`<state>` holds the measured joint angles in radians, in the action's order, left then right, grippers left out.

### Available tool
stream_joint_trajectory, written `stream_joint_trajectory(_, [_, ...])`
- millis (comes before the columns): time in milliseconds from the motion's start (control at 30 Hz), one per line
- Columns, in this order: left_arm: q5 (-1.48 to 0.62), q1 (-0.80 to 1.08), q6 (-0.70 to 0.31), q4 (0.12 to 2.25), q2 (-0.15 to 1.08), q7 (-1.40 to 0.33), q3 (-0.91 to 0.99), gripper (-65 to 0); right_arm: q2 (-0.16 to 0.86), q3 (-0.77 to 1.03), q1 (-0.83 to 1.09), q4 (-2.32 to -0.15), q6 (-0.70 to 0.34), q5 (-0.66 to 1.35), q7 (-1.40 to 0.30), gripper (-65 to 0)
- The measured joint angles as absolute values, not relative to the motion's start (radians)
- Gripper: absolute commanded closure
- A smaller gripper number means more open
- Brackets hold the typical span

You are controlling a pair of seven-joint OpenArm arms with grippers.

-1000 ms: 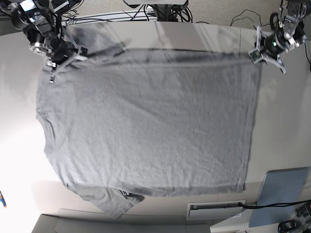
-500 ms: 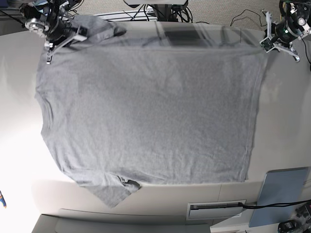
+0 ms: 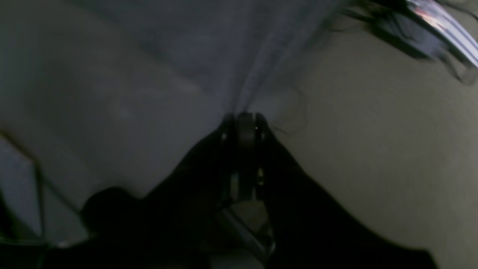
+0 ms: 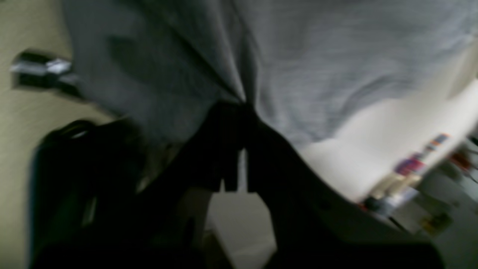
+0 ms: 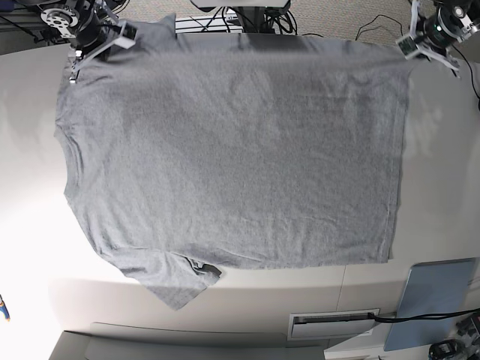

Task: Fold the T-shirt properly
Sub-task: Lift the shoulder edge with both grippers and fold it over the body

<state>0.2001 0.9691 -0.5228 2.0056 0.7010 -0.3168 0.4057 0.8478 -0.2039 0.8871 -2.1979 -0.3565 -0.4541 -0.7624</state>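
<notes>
The heather-grey T-shirt (image 5: 232, 157) is spread wide, plain side showing, over the pale table (image 5: 450, 172). One sleeve (image 5: 176, 289) lies rumpled at the near left. At the view's far left, my right gripper (image 5: 94, 49) is shut on the shirt's far left corner. My left gripper (image 5: 411, 46) is shut on the far right corner. In the left wrist view the left gripper (image 3: 242, 121) pinches cloth (image 3: 231, 45) that stretches away taut. In the right wrist view the right gripper (image 4: 237, 108) clamps bunched grey fabric (image 4: 317, 56).
A rigid grey-blue panel (image 5: 436, 300) lies at the near right corner, with a white slotted fitting (image 5: 334, 324) beside it. Cables (image 5: 255, 19) run along the far edge behind the table.
Both grippers have moved toward the far edge, dragging the shirt with them. Its near hem has slid farther from the front edge and the cloth is stretched flatter.
</notes>
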Motion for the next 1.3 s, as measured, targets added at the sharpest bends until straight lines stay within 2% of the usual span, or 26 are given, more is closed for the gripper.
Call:
stream_joint_trajectory(133, [0.166, 0.932, -0.455, 2.006, 0.701, -0.318, 0.406, 0.0, 0.847, -0.204, 0.835, -2.199, -0.286, -0.537, -0.742, 0.0])
stream_joint_trajectory(467, [0.083, 0.785, -0.453, 1.958, 0.698, -0.318, 0.405, 0.0, 0.847, -0.205, 0.653, -2.197, -0.285, -0.47, -0.675, 0.0])
stream_joint_trajectory(633, [0.04, 0.724, -0.458, 1.909, 0.675, -0.284, 0.405, 0.0, 0.844, -0.208, 0.57, -2.127, -0.286, -0.413, -0.617, 0.0])
stream_joint_trajectory(800, [0.041, 0.648, -0.545, 1.841, 0.616, -0.228, 0.404, 0.0, 0.842, -0.3, 0.456, -2.039, -0.284, -0.408, -0.615, 0.0])
stream_joint_trajectory(1067, [0.023, 0.549, -0.557, 1.761, 0.602, -0.228, 0.395, 0.0, 0.829, -0.494, 0.253, -1.901, -0.266, -0.425, -0.609, 0.0])
stream_joint_trajectory(1300, [0.071, 0.477, -0.554, 1.739, 0.599, -0.245, 0.268, 0.0, 0.809, -0.566, 0.127, -1.857, -0.265, -0.427, -0.617, 0.0])
